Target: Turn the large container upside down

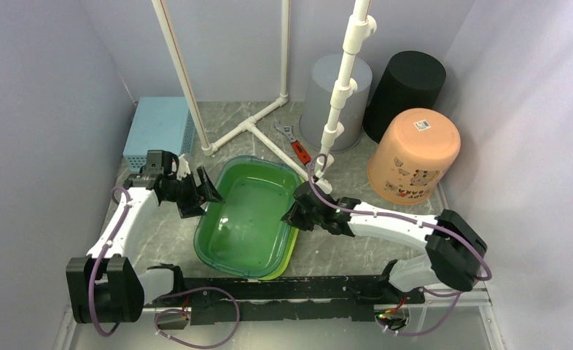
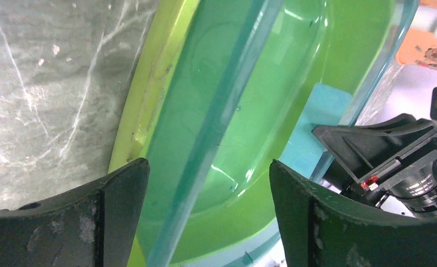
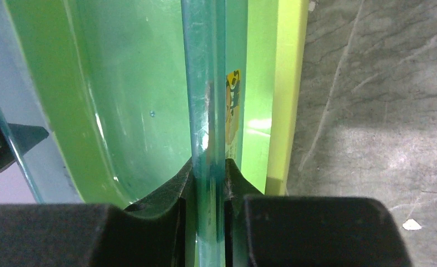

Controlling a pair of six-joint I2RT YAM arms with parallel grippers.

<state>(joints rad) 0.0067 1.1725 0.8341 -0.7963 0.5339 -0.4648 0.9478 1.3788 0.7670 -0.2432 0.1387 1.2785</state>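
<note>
Surface: grey marbled table closed in by pale lilac walls.
Large container: translucent green tub at the middle of the table between the 2 arms, upright with its open side up. It sits nested in a lime-yellow tub whose rim shows along the near and right edges.
Left gripper: at the tub's left rim, jaws spread wide. In the left wrist view the clear green rim runs up between the 2 dark fingers with a gap on each side, so nothing is gripped.
Right gripper: at the tub's right rim. In the right wrist view both fingers are pressed against the thin clear rim, pinching it; the lime rim lies just outside the grip, beside it.
Sticker: small yellow label on the tub wall just past the pinched rim.
Back left: light blue basket against the wall.
Back right: 3 overturned buckets close together, grey, black and orange, the orange nearest and tilted.
Pipe frame: white tubing standing behind the tub.
Wrench: red-handled, lying by the frame's foot, just beyond the tub's far rim.
</note>
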